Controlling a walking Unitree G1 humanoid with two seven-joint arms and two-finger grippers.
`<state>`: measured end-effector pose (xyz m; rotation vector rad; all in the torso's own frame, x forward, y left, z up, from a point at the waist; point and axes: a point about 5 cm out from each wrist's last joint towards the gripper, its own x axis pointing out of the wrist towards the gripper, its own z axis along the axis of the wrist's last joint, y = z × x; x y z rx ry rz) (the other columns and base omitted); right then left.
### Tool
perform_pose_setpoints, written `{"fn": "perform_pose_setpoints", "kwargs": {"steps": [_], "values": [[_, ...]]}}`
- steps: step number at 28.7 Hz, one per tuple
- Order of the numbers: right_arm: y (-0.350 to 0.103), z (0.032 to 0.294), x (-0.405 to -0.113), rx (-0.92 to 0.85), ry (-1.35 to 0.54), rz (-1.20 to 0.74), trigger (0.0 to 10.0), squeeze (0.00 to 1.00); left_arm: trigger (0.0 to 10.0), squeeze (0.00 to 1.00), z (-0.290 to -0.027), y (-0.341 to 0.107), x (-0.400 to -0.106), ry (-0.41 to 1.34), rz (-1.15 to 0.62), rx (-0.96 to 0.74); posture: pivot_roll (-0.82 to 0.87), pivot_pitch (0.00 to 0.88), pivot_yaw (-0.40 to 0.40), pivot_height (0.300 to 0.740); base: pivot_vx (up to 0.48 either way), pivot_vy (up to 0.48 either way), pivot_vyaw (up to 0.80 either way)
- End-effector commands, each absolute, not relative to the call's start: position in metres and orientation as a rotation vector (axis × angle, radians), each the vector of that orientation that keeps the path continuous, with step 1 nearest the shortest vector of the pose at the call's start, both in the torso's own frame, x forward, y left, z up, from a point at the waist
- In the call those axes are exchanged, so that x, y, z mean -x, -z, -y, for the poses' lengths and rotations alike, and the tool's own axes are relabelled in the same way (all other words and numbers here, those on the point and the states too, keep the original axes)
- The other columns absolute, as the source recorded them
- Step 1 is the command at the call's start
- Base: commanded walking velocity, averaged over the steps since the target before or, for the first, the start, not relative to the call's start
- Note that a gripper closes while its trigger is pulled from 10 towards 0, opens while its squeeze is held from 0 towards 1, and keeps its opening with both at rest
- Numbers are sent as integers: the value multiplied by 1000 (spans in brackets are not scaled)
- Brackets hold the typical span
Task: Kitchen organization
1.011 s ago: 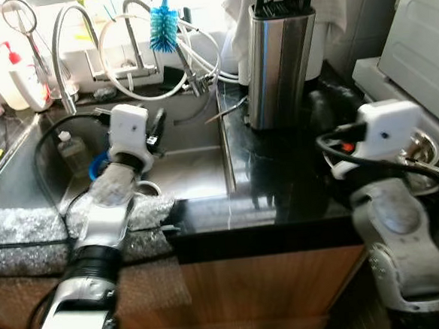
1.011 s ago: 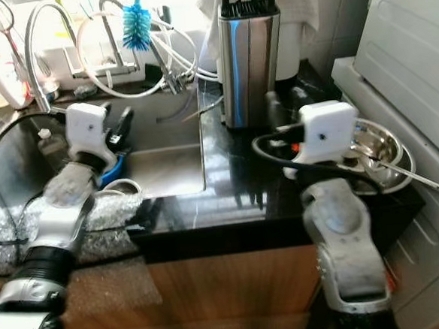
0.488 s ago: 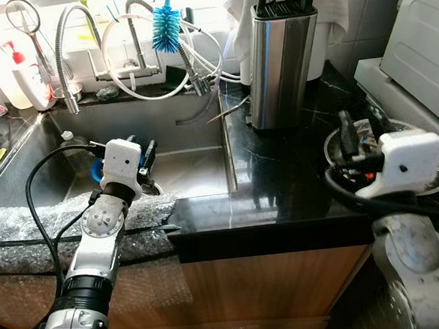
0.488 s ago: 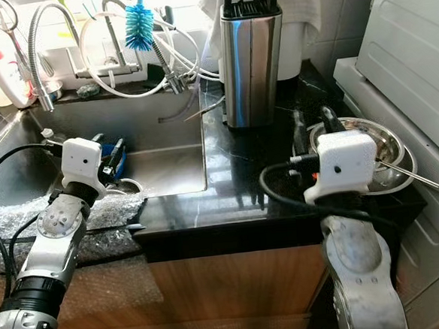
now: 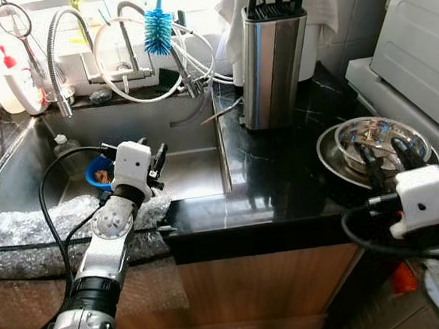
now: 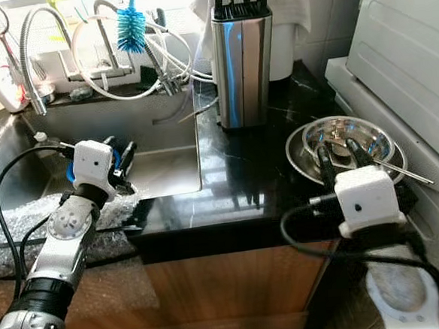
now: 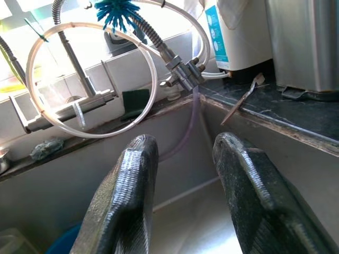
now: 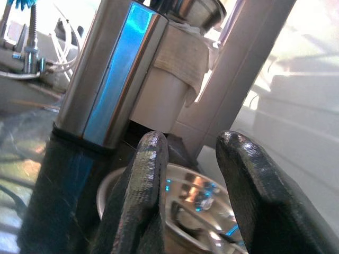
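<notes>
1. The left gripper [image 5: 152, 155] reaches over the sink [image 5: 190, 170], its fingers [image 7: 124, 201] spread apart with nothing between them.
2. Just beside it in the sink lies a blue bowl [image 5: 98, 171], half hidden behind the wrist; something brownish sits inside, too small to make out.
3. The right gripper [image 6: 339, 156] hovers at the near edge of the steel bowls [image 6: 353, 136] on the black counter [image 6: 242, 170]. Its fingers [image 8: 140, 211] stand apart and empty.
4. The bowls are stacked; a thin utensil handle [image 6: 408, 174] pokes out toward the right, its other end lost inside the bowls.
5. A steel knife block [image 5: 271, 63] stands upright behind on the counter, knife handles cut off at the top edge.
6. A blue brush [image 5: 157, 33] hangs among looped hoses [image 5: 122, 58] by the tap [image 5: 56, 63].
7. Bubble wrap [image 5: 28, 230] covers the sink's front edge, under the left arm.
</notes>
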<state>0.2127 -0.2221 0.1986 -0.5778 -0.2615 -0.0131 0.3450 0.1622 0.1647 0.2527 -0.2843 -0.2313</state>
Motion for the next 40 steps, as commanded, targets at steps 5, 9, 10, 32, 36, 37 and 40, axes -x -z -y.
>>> {"fn": "perform_pose_setpoints", "kwargs": {"steps": [5,9,10,32,36,37,40], "values": [[-204,232,-210,635,6,281,10000,0,10000,0,-162,-162,-343,228,278,-251,-163,0,55,740,0,0,0],[-206,241,-206,789,-32,283,10000,0,10000,0,-159,-163,-344,230,278,-246,-169,0,52,740,0,0,0],[-205,242,-205,798,-38,280,10000,0,10000,0,-158,-163,-345,230,278,-246,-169,0,52,740,0,0,0],[-201,247,-205,828,-59,287,10000,0,10000,0,-158,-162,-345,229,276,-241,-169,0,52,740,0,0,0],[-192,254,-204,848,-33,225,10000,0,10000,0,-156,-163,-346,236,274,-244,-172,0,68,740,0,0,0],[-185,261,-203,859,1,183,10000,0,10000,0,-154,-162,-346,243,271,-247,-173,0,71,740,0,0,0],[-182,266,-205,865,43,165,10000,0,10000,0,-152,-161,-347,254,266,-251,-172,0,71,740,0,0,0]]}}
